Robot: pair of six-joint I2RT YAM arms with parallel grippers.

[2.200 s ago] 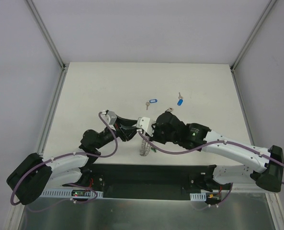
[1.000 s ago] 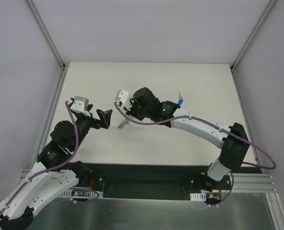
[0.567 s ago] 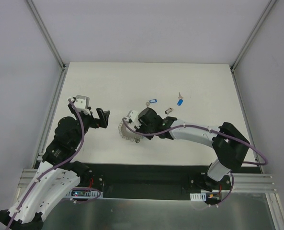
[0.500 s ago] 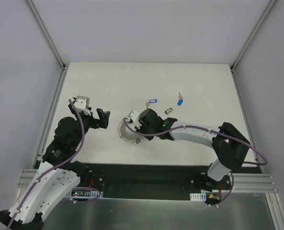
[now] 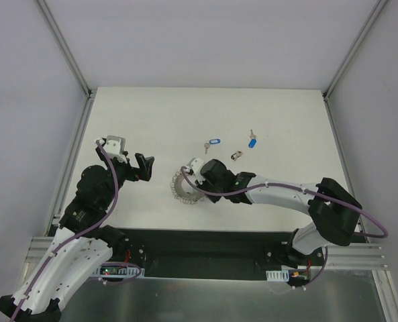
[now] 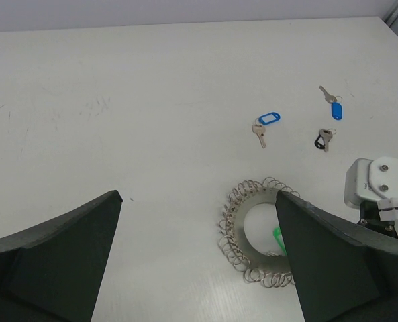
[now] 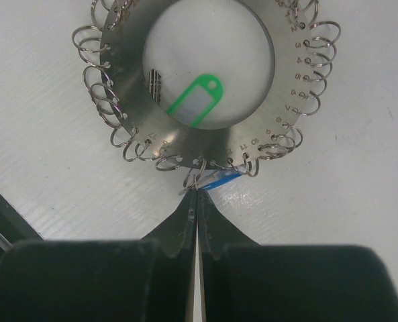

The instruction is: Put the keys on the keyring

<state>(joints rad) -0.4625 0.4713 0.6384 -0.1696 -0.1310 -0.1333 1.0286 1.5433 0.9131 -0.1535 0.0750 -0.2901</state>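
The keyring (image 5: 184, 189), a flat grey disc rimmed with small wire loops, lies flat on the table at centre. A green tag (image 7: 195, 99) shows in its hole. My right gripper (image 5: 197, 185) is shut, its tips (image 7: 197, 192) pinching a loop on the ring's near rim, beside a blue tag (image 7: 222, 180) tucked under that rim. Loose keys lie beyond: two with blue tags (image 5: 213, 143) (image 5: 252, 141), one with a dark tag (image 5: 235, 155). My left gripper (image 5: 143, 168) hangs open and holds nothing, left of the ring (image 6: 242, 225).
Metal frame posts run along the table's left (image 5: 74, 161) and right (image 5: 339, 154) edges. A black base strip (image 5: 205, 245) lies along the near edge. The right arm (image 5: 286, 194) stretches low across the table's right half.
My right gripper has carried the keyring down from upright near the left gripper to flat on the table, then drawn back slightly. The left gripper has opened wide and moved away to the left.
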